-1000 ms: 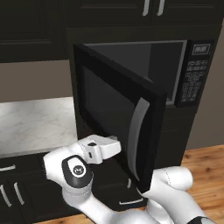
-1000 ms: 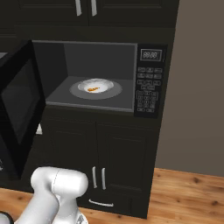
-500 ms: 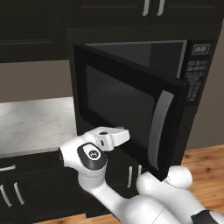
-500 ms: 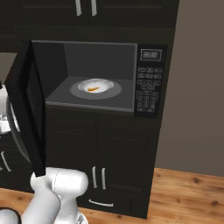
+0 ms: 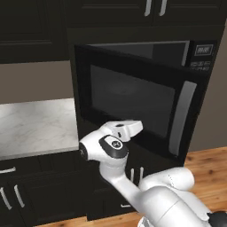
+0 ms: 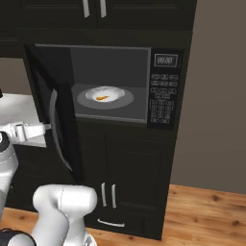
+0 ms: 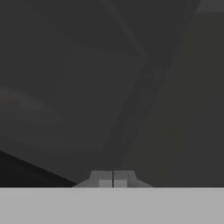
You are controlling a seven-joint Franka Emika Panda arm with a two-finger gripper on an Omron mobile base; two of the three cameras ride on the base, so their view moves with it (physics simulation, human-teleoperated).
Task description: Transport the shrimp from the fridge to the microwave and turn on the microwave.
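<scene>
Jaws pressed together, the gripper (image 7: 113,179) sits at bottom centre of the hand view against the microwave (image 6: 163,86) door; the shrimp (image 6: 101,98) lies on the turntable, upper centre of the right base view.

the white arm rises from the base, bends at a dark-capped elbow and reaches level and forward. its end effector (image 7: 113,179) is closed, the two fingertips (image 7: 101,179) pressed together with nothing between them.
</scene>
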